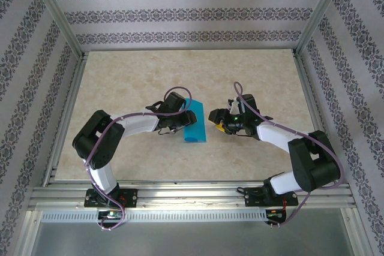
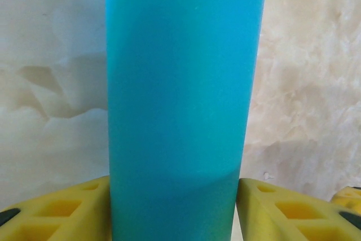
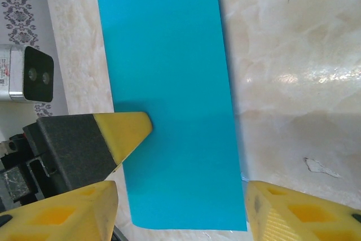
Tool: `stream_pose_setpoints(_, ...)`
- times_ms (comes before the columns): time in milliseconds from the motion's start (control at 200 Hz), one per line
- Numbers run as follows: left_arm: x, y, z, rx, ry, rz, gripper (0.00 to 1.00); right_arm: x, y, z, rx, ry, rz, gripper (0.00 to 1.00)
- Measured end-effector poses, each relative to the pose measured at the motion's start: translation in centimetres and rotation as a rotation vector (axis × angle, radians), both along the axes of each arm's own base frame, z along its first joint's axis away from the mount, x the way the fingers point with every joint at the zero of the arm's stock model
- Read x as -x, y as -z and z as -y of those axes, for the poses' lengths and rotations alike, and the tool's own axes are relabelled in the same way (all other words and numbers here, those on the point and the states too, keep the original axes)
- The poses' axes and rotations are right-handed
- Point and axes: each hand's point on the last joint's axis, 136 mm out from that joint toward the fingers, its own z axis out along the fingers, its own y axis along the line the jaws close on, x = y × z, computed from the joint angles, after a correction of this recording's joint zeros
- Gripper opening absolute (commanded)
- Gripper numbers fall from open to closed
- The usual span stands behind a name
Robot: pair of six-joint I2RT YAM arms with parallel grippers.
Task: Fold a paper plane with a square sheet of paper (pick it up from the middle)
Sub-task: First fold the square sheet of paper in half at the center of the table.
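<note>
**Teal paper between two parted claws**

The sheet of paper [image 1: 194, 128] lies near the middle of the marbled bench [image 1: 132, 82]. It shows as a long teal-blue oblong rather than a square, with its long sides running away from the arm bases. The left claw [image 1: 181, 123] is at its left edge, and the right claw [image 1: 216, 117] is just beside its right edge.

In the left wrist view, the yellow fingers [image 2: 62, 213] stand apart with the paper filling the gap between them. Whether they press on it cannot be told.

In the right wrist view, the right claw's fingers [image 3: 293, 213] are spread wide either side of the paper's near end and hold nothing. One yellow fingertip of the left claw rests on the paper's left edge.
</note>
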Motion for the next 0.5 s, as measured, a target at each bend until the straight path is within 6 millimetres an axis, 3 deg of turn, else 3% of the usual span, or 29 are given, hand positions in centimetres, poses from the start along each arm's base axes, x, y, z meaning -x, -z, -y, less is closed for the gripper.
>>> stream_pose_setpoints(500,-0.02,0.40,-0.77,-0.076,0.028,0.003,0.70,-0.04,0.01,-0.02,-0.001,0.000,0.001,0.65)
